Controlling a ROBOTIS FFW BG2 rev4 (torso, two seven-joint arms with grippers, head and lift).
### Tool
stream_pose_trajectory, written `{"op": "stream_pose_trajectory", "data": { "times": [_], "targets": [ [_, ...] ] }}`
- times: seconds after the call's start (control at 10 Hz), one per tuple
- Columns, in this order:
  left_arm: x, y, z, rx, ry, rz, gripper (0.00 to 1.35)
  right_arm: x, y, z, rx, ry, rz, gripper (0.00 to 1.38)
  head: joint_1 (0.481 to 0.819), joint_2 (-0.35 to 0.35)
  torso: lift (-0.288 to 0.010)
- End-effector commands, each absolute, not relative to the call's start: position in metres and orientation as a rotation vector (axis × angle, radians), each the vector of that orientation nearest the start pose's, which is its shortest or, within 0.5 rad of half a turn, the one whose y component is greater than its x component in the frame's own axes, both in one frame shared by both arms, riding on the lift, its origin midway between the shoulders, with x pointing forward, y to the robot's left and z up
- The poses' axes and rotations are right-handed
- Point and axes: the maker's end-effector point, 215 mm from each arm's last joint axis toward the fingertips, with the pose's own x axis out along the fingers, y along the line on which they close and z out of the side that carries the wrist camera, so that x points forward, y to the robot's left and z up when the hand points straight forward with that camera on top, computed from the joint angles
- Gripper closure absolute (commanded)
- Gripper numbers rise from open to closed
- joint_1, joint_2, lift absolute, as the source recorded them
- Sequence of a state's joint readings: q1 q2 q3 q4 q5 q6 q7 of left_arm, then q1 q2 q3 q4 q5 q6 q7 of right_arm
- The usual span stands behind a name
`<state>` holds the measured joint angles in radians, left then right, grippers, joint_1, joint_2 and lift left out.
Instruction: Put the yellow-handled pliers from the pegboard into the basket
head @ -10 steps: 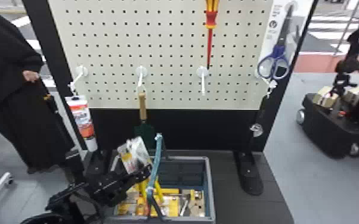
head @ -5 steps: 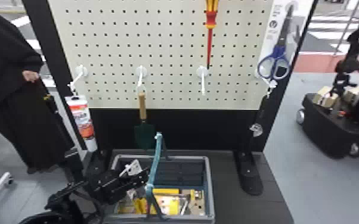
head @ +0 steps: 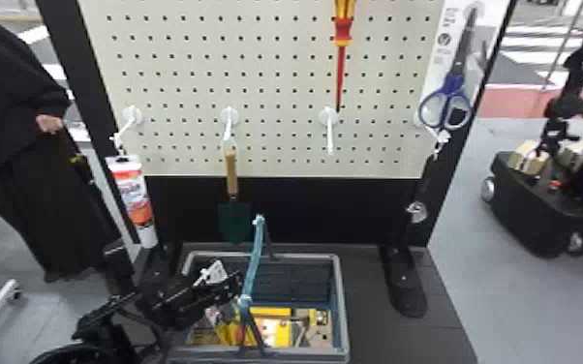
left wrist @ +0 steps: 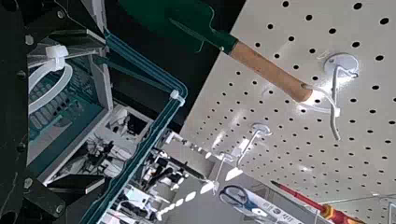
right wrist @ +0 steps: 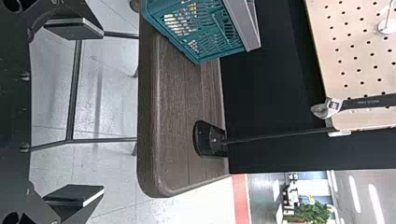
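Head view: The basket (head: 341,300) stands on the dark worktop (head: 373,310), with its teal handle (head: 255,256) raised over the opening. The left tool (head: 230,288) is positioned over the left side of the basket. The yellow-handled pliers (head: 226,334) lie inside the basket, toward its left front; their outline is partly blurred. The trowel (head: 232,215) hangs from a hook behind the basket. The sealant tube (head: 133,193) hangs behind and to the left of the basket. The screwdriver (head: 343,29) is mounted on the pegboard (head: 276,145) above the basket; the scissors (head: 445,104) hang to the right of it.

Left wrist view: The left tool (left wrist: 104,109) is released, its two fingers set wide apart near the basket handle. The trowel hangs head down, beyond the basket.

Right wrist view: The right tool (right wrist: 102,111) is released, fingers wide apart, clear of the basket and to its right. The adjustable wrench (right wrist: 345,105) hangs behind and to the right of the basket.
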<state>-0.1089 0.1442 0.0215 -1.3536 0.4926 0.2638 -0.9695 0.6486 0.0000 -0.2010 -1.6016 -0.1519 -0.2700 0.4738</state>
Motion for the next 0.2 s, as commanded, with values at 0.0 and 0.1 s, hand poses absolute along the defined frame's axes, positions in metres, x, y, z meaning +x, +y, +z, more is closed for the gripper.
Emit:
{"op": "stream_pose_trajectory", "data": {
  "times": [0.0,0.1],
  "targets": [
    [0.5322,0.1163,-0.3682,-0.502,0.150,-0.924,0.26,0.3105,-0.2555,-0.5308,0.122,0.309,0.225,0.13,0.549,0.000,-0.100],
    [0.5322,0.1163,-0.3685,-0.501,0.150,-0.924,0.26,0.3106,-0.2558,-0.5309,0.122,0.309,0.223,0.13,0.549,0.000,-0.100]
  ]
}}
